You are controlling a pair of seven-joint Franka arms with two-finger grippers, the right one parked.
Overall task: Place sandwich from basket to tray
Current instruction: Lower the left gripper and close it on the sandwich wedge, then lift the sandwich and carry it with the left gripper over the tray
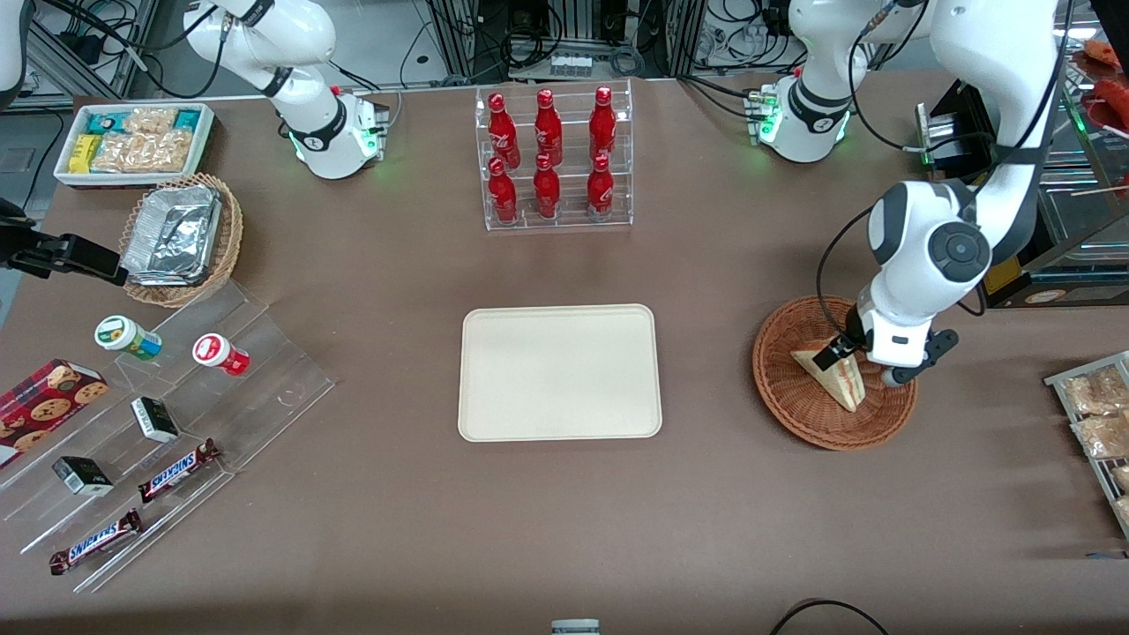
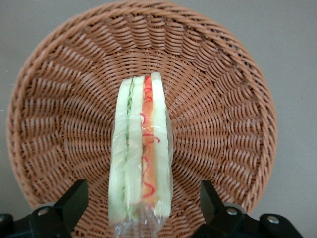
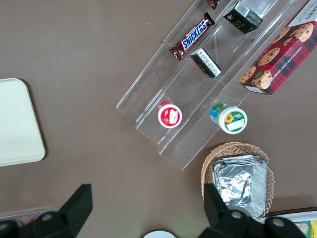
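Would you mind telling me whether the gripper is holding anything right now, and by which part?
Nothing is held: the open gripper is above the sandwich in the basket, fingers clear of it.

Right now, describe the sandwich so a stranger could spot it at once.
Find the round reddish-brown basket toward the working arm's end of the table. The sandwich stands in it, below the open pincer's fingers. It is the only white bread wedge, striped red and green.

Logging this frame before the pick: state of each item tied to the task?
sandwich: wrapped in clear film, standing on edge in the basket, not lifted
basket: on the table, holding only the sandwich
tray: flat on the table, nothing on it
end effector: open, fingers above the sandwich
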